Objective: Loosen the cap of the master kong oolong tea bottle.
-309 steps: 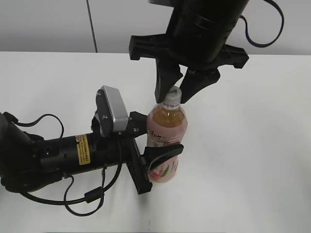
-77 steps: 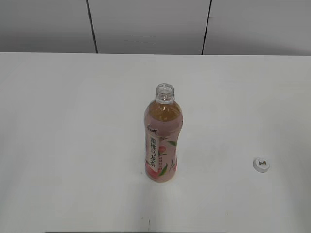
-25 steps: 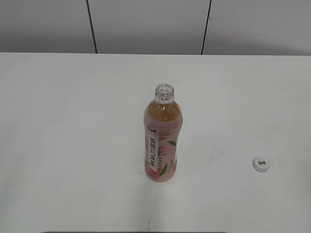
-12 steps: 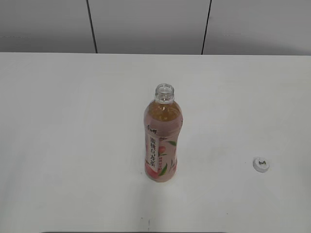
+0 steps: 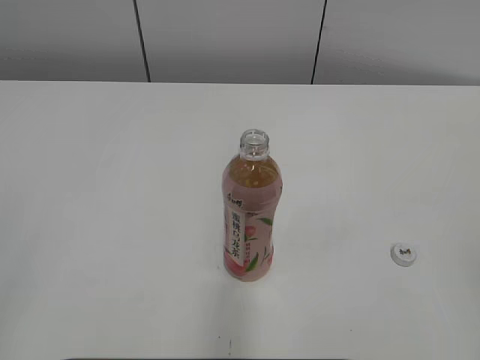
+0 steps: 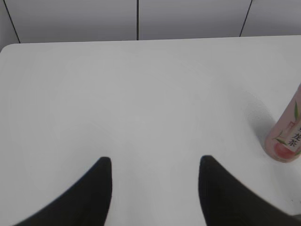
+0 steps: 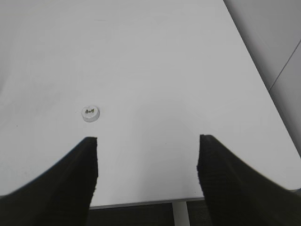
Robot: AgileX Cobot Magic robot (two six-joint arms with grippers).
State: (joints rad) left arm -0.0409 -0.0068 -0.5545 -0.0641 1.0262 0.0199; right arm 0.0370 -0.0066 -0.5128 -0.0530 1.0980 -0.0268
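**Exterior view: open tea bottle stands alone, cap off to the right**

Exterior view shows a white table (image 5: 112,187) with the master kong oolong tea bottle (image 5: 251,217) upright near its middle. Its neck is open, so the amber tea is exposed. The cap (image 5: 403,254) lies flat on the table, well apart from the bottle, to the right and slightly farther back.

Risk, as a judgement: the slim, tall bottle has no lid and nothing holds it. Any sideways brush from a returning arm would likely tip it and spill tea across the table. The cap is small and light, and a nudge could roll it toward the right edge.

Neither arm appears in the exterior view. The left gripper (image 6: 155,188) hangs above bare table, fingers spread and holding nothing, with the bottle's base at the far right of its wrist view. The right gripper (image 7: 146,176) is likewise spread wide and empty, with the cap just beyond its left finger (image 7: 70,179), not touching.
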